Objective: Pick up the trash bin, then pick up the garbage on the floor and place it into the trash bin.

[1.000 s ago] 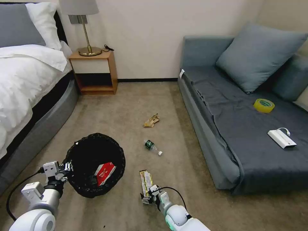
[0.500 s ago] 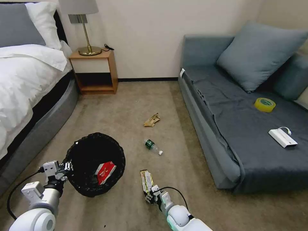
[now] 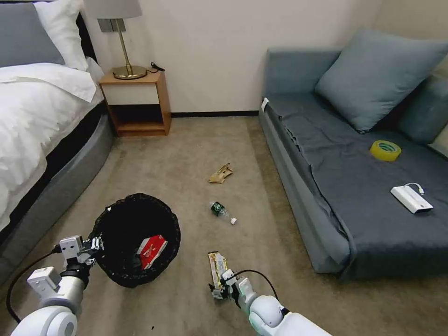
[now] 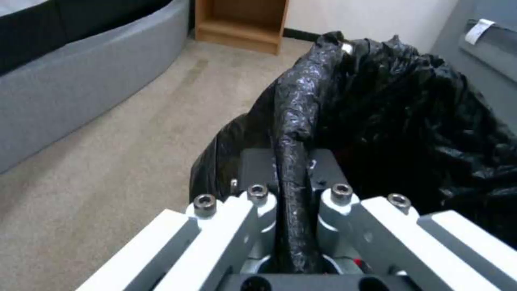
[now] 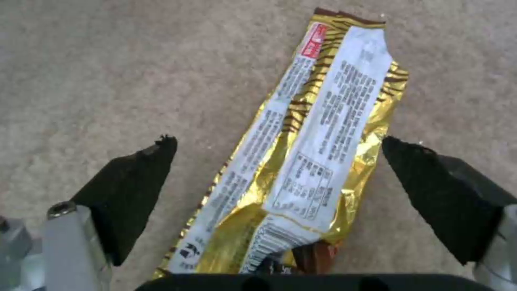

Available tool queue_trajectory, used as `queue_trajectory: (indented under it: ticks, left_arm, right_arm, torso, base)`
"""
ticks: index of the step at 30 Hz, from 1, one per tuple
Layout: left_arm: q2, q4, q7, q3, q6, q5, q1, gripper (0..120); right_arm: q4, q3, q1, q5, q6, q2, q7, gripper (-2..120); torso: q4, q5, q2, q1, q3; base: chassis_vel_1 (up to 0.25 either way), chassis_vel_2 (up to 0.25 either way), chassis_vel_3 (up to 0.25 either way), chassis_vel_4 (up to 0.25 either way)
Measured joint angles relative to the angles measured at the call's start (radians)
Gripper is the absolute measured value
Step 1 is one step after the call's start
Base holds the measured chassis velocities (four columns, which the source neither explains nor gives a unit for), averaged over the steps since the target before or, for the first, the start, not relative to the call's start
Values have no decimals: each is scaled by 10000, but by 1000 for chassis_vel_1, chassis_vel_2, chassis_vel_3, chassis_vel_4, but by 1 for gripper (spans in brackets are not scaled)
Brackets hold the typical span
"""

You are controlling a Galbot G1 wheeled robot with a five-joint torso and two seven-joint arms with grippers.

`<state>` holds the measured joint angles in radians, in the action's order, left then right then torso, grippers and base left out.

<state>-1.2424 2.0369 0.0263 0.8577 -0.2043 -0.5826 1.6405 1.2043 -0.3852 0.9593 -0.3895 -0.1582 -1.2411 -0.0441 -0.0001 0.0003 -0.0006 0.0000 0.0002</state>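
The gold-green snack wrapper (image 3: 216, 268) and the right gripper (image 5: 280, 161) sit a touch further right and lower in the head view than a second ago, and the whole room has shifted slightly, so the camera has moved too. Now the right gripper's fingers (image 5: 135, 190) are spread wide on either side of the wrapper without touching it; the wrapper lies flat on the carpeted floor (image 3: 186, 158), crinkled gold foil with a white printed panel up. The left gripper (image 4: 293, 194) has its fingers pinched on the bag-lined rim of the trash bin (image 3: 135, 238), a round bin lined with glossy black plastic. Inside it lies the red-white snack wrapper (image 3: 151, 249). Further out on the floor, the small clear bottle (image 3: 221, 212) lies on its side, and beyond it the crumpled brown paper (image 3: 220, 173). A bed (image 3: 42, 116) runs along the left, a wooden nightstand (image 3: 135, 100) stands against the far wall, and a grey sofa (image 3: 354, 186) on the right carries a yellow tape roll (image 3: 385, 150) and a white box (image 3: 411, 199).
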Motion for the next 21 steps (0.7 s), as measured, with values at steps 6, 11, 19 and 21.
queue_trajectory:
  ticks: [6,11,19,21]
  left_arm:
    - [74,-47,-18,14,17,-53,-35,4]
    - [169,-94,-38,25,33,-94,-86,4]
    - [249,-153,-55,41,44,-127,-142,4]
    - [255,-169,-58,42,46,-128,-147,4]
  right_arm:
    - [-115,-75,-93,89,0,54,15,98]
    - [-280,-204,-202,134,0,133,50,98]
    - [-494,-239,-257,161,-61,110,191,85]
    - [-526,-238,-263,161,-87,91,203,79]
  torso:
    - [0,-2,1,0,0]
    - [0,-3,2,0,-1]
    - [0,-3,4,0,-2]
    - [1,-4,5,0,-1]
  base:
    - [0,0,0,0]
    - [0,0,0,0]
    - [0,0,0,0]
    - [0,0,0,0]
